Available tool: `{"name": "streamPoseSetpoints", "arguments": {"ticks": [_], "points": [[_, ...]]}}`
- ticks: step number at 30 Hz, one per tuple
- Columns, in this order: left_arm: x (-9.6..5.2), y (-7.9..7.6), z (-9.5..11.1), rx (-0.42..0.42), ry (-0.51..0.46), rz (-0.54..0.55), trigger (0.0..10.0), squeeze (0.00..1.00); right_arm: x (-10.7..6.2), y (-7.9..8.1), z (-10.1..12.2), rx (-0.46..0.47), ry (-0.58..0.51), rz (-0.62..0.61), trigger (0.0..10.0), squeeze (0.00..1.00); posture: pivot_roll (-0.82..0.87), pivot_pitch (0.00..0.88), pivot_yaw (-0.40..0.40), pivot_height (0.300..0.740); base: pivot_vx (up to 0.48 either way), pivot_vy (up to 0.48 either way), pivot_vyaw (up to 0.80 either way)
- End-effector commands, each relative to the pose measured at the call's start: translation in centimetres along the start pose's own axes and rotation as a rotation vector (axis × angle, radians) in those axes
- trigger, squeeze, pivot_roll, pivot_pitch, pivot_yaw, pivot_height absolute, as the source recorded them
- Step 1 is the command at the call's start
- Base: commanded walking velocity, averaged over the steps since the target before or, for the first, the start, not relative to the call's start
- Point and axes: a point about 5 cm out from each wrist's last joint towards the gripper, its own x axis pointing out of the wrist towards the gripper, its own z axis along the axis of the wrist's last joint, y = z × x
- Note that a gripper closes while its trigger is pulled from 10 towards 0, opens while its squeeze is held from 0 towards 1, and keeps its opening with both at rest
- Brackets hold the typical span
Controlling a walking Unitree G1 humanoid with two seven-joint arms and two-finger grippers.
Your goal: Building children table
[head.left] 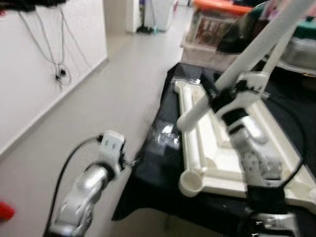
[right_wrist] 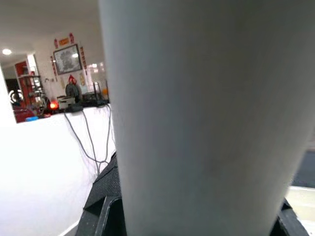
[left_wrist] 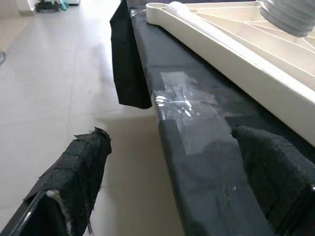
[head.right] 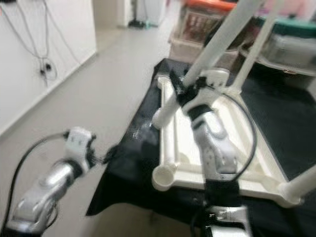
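Even, bright indoor light. Both eye views soft with motion blur, worst at the frame edges. Left wrist view sharper; glare on clear tape (left_wrist: 189, 105) at the black surface (left_wrist: 206, 182) edge, soft shadow on floor (left_wrist: 59, 88) beneath. Right wrist view: white leg (right_wrist: 197, 118) close, defocused.

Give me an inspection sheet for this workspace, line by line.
Surface: black-covered table; clear tape patch near its edge.
Job's things: white tabletop lying upside down, one leg already standing in a far corner; loose white leg held tilted above it.
Clutter: storage bins beyond the table.
Grippers: right gripper shut on the loose leg; left gripper open at the table's edge.
Cables: black cable along the left arm; cords hanging on the wall.
Surroundings: pale tiled floor, white wall.
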Motion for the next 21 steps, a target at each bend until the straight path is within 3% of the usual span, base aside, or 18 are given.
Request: {"name": "streamPoseSetpoints", "arguments": {"ticks": [1, 5, 10, 12, 16, 18, 21], "points": [[0.0, -0.4, -0.1, 0.002, 0.001, -0.005, 10.0, 0.0, -0.1, 0.1, 0.2, 0.019, -0.004, 0.037, 10.0, 0.0, 0.1, 0.04, -0.114, 0.74, 0.0, 0.0, 0.0], [-0.3, -1.2, -0.1, -0.007, 0.003, -0.055, 10.0, 0.0, -0.3, 0.7, -0.3, 0.069, 0.063, 0.171, 10.0, 0.0, 0.1, 0.04, -0.112, 0.74, 0.0, 0.0, 0.0], [-0.7, -2.3, 0.1, -0.017, -0.007, -0.136, 10.0, 0.0, -0.6, 0.6, -0.5, 0.107, 0.114, 0.242, 10.0, 0.0, 0.11, 0.046, -0.113, 0.74, 0.0, 0.0, 0.0], [-1.6, -3.9, 0.0, -0.041, -0.004, -0.258, 10.0, 0.0, -1.7, 0.1, -0.6, 0.126, 0.187, 0.373, 10.0, 0.0, 0.11, 0.054, -0.12, 0.74, 0.0, 0.0, 0.0], [-2.6, -5.2, -0.1, -0.074, 0.008, -0.363, 10.0, 0.0, -2.8, -0.4, -0.5, 0.155, 0.253, 0.499, 10.0, 0.0, 0.11, 0.063, -0.12, 0.74, 0.0, 0.0, 0.0], [-4.1, -6.8, -0.3, -0.147, 0.047, -0.521, 10.0, 0.0, -3.7, -0.5, -0.7, 0.202, 0.308, 0.61, 10.0, 0.0, 0.11, 0.08, -0.117, 0.74, 0.0, 0.0, 0.0], [-5.1, -7.6, -0.5, -0.175, 0.075, -0.604, 10.0, 0.0, -4.1, -0.4, -1.1, 0.222, 0.344, 0.687, 10.0, 0.0, 0.12, 0.093, -0.12, 0.74, 0.0, 0.0, 0.0]]}}
